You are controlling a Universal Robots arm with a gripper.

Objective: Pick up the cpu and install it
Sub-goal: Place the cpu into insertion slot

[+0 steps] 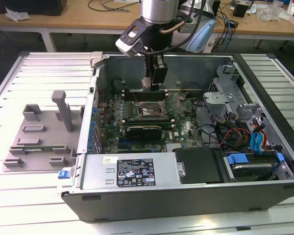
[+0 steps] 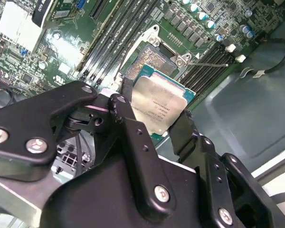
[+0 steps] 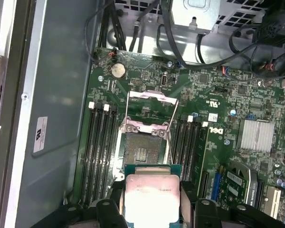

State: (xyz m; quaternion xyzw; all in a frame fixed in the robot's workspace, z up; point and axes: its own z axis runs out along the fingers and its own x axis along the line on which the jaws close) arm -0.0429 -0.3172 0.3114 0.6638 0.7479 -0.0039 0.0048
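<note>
**Gripper** (image 1: 153,83): upper centre of the exterior view, hanging from the arm inside the open computer case (image 1: 161,203). The jaws are closed on the cpu, one black finger (image 2: 126,102) against each of two opposite edges.

**Cpu** (image 2: 157,100) (image 3: 151,194): held in the air with its silver top facing the wrist cameras. It is above the motherboard (image 3: 218,95), close to the socket but not seated in it.

**Socket** (image 3: 141,153) (image 1: 149,111): open, with its contact field bare. The metal load plate (image 3: 152,96) is swung back from it, and thin lever rods (image 3: 172,128) stand along its sides.

**Memory slots** (image 3: 99,152): black rows flank the socket on both sides.

**Other board items, first wrist view**: coin cell (image 3: 117,70), finned heatsink (image 3: 256,135), and cable bundles (image 3: 133,23) hanging past the board edge.

**Black expansion card** (image 1: 144,129): lies just below the socket in the exterior view.

**Power supply** (image 1: 127,171): a labelled silver box along the lower edge of the case.

**Drive bay** (image 1: 255,164): lower right, with blue tabs and wiring.

**Grey tray** (image 1: 39,139): on the slatted counter (image 1: 39,63) at the exterior view's left, outside the case. It carries an upright post (image 1: 63,110).
</note>
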